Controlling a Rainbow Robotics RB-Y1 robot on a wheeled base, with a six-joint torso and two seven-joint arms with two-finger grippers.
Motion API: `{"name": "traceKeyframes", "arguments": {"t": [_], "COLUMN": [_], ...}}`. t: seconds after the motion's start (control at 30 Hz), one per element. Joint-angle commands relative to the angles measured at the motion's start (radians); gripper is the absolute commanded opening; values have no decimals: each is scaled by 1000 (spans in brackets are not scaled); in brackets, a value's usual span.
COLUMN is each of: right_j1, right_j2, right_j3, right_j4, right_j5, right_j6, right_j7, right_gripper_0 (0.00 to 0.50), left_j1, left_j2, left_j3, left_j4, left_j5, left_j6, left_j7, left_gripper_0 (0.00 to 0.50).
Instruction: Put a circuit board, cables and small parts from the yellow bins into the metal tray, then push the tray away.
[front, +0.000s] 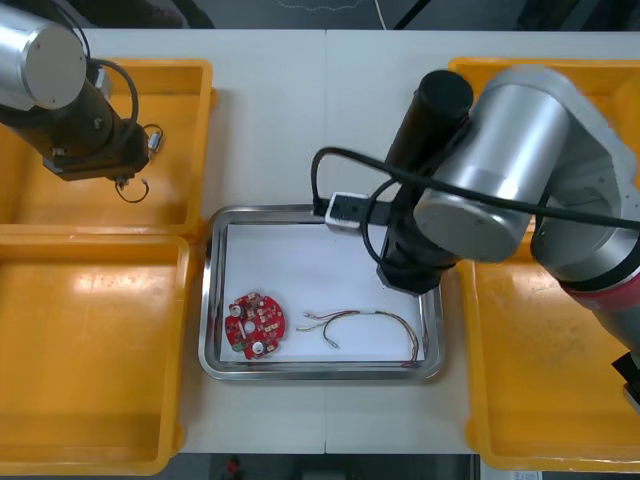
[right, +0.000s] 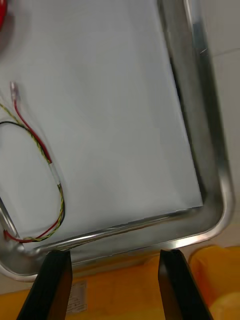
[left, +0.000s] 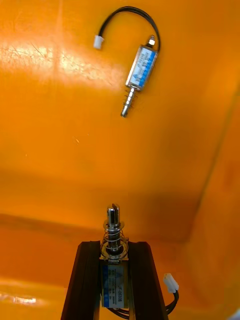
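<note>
**Carrying the gripped part across to the tray**

Nearest, in the lower centre of the front view, the metal tray (front: 320, 372) already holds the round red circuit board (front: 255, 324) at its lower left and the red and yellow cable (front: 365, 325) along its lower right. The upper half of its white floor is bare.

The right gripper (right: 114, 255) hangs over the tray's right side. Its fingers stand wide apart with nothing between them.

Farther off, at the upper left of the front view, the left gripper (left: 114, 245) is raised well above the floor of the far left yellow bin (front: 175, 190). It is closed on a small metal part (left: 113, 220), whose spring end pokes out past the fingertips. A short black lead (left: 170, 282) with a white plug trails beside one finger. A spare small metal part (left: 140, 67) lies on the bin floor beyond, well apart from the fingers.

The step in hand looks like taking this part to the tray. My advice:

- Keep it raised, so the dangling lead clears the bin wall and does not drag the spare part.
- Keep the grip firm, since the body looks smooth and could slide.
- Aim for the bare upper left of the tray, away from the board, the cable and the right arm.
- Lower it close to the floor before opening.
</note>
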Motion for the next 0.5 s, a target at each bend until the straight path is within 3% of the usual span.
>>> {"name": "traceKeyframes", "arguments": {"t": [0.03, 0.27, 0.5], "right_j1": [-26, -20, 11], "right_j2": [12, -43, -104], "right_j3": [-123, -296, -497], "right_j4": [-97, -123, -45], "right_j5": [-9, -75, -113], "right_j6": [2, 2, 2], "right_j7": [4, -14, -42], "right_gripper_0": [500, 500, 500], "left_j1": [-34, -34, -34], "left_j2": [-16, -38, -67], "left_j3": [12, -46, -153], "left_j4": [-125, -278, -364], "left_j5": [25, 48, 79], "left_j6": [87, 111, 111], "left_j7": [-7, 18, 131], "left_gripper_0": [2, 1, 3]}}
